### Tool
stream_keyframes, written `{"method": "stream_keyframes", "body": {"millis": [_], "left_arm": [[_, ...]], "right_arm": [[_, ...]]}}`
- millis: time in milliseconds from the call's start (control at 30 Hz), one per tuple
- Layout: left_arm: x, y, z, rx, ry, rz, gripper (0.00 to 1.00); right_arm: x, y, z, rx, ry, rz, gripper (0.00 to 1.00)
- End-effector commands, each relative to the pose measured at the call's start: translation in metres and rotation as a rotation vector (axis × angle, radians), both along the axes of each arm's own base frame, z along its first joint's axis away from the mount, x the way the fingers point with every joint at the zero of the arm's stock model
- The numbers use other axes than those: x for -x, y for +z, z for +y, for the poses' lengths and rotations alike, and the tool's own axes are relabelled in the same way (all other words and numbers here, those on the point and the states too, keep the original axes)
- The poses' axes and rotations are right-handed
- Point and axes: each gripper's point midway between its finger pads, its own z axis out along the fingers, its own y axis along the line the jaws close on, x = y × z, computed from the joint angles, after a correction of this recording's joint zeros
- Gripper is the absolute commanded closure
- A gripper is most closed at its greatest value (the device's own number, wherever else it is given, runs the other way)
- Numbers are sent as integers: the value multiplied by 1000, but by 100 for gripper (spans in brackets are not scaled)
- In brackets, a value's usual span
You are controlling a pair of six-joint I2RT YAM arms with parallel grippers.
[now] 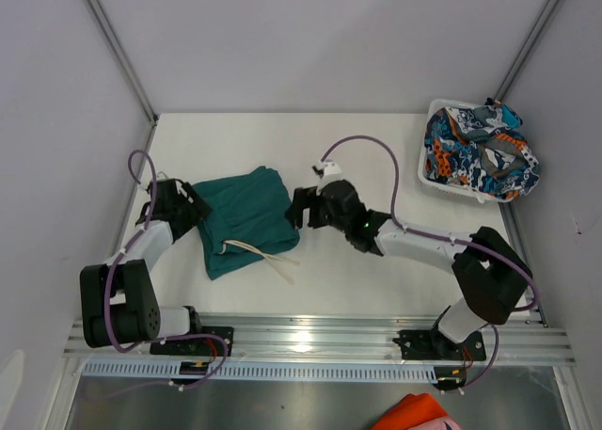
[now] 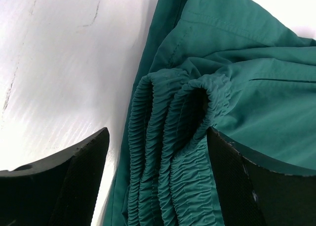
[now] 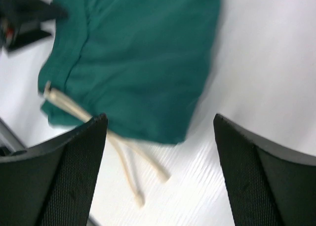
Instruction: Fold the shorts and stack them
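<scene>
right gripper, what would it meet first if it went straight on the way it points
Probably the teal shorts: their near edge lies ahead of the open right gripper, though depth is unclear.

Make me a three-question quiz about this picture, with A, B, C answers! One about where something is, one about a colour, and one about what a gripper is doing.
1. Where are the printed shorts?
A. on the floor
B. in the basket
C. hanging on a hook

2. What colour is the drawstring of the green shorts?
A. red
B. black
C. pale cream

3. How is the right gripper?
A. open, holding nothing
B. shut on the green shorts
C. shut on the basket

Answers:
1 B: the printed shorts fill the basket at the far right corner.
2 C: the drawstring trails pale beside the green cloth.
3 A: its fingers stand wide apart, with nothing gripped between them.
</scene>
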Motion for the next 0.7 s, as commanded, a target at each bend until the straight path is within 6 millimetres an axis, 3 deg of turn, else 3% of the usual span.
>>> {"method": "stream_keyframes", "body": {"millis": [0, 33, 67, 133, 167, 233, 367, 533, 567, 633, 667], "left_arm": [[-18, 20, 7, -16, 10, -76, 20], [-19, 19, 8, -16, 12, -72, 21], [-20, 17, 9, -16, 11, -69, 24], [-22, 14, 9, -11, 5, -69, 26], [-23, 11, 9, -12, 2, -66, 28], [-26, 10, 9, -10, -5, -71, 31], [-29, 0, 7, 2, -25, -54, 39], [-35, -2, 6, -3, -46, -61, 51], [-37, -2, 6, -5, -49, -65, 58], [-39, -2, 6, -3, -55, -66, 63], [-41, -2, 5, -1, -65, -68, 72]], "right_arm": [[-15, 8, 2, -142, 96, 193, 12], [-34, 15, -4, -168, 83, 198, 13], [-41, 1, -3, -180, 77, 250, 14], [-53, -1, -2, -229, 110, 298, 14], [-58, -15, 2, -244, 112, 333, 14], [-62, -19, 9, -272, 144, 362, 14], [-78, -53, 26, -318, 184, 444, 14], [-81, -75, 41, -338, 216, 494, 16], [-81, -78, 42, -337, 214, 497, 16], [-81, -83, 44, -345, 214, 506, 16], [-79, -84, 45, -348, 223, 514, 18]]}}
